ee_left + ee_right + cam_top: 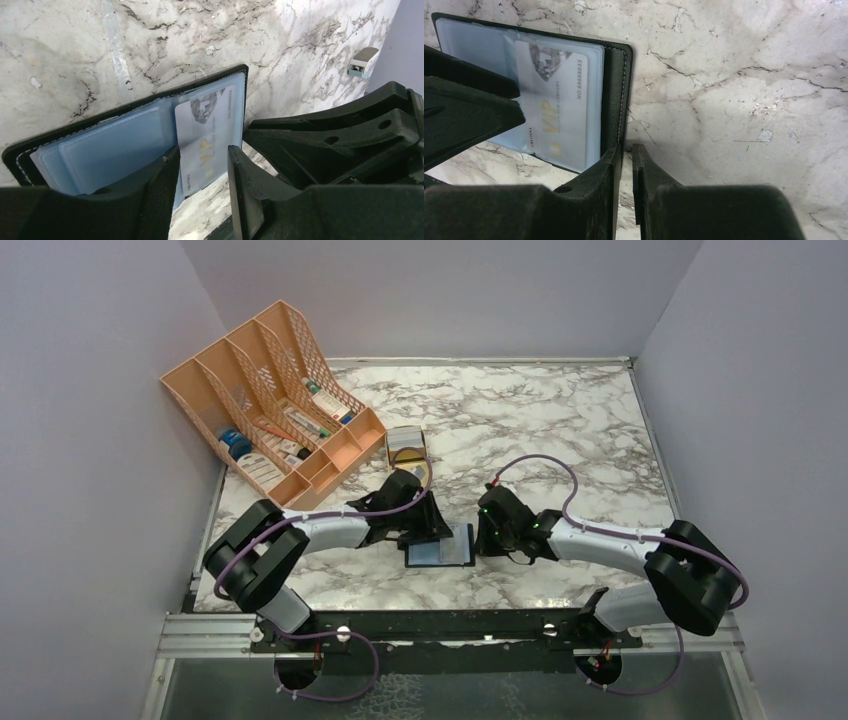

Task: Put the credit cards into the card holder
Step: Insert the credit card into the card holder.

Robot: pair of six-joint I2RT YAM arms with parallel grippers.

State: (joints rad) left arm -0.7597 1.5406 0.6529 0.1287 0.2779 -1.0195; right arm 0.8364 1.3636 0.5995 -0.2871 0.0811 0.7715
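Note:
The card holder (440,550) lies open on the marble between my two grippers, black outside with blue-grey slots (115,145). A pale grey credit card (207,125) marked VIP sits partly in a slot, and its near end lies within the holder's edge. My left gripper (202,150) is open, its fingers either side of that end and not clamping it. My right gripper (626,147) is shut with only a slim gap and nothing in it. Its left finger (611,160) is at the holder's black right edge (614,90).
A peach mesh file organiser (270,400) with labelled boxes stands at the back left. A small tan tin (405,445) sits just behind the left gripper. Grey walls close in the table on the left, back and right.

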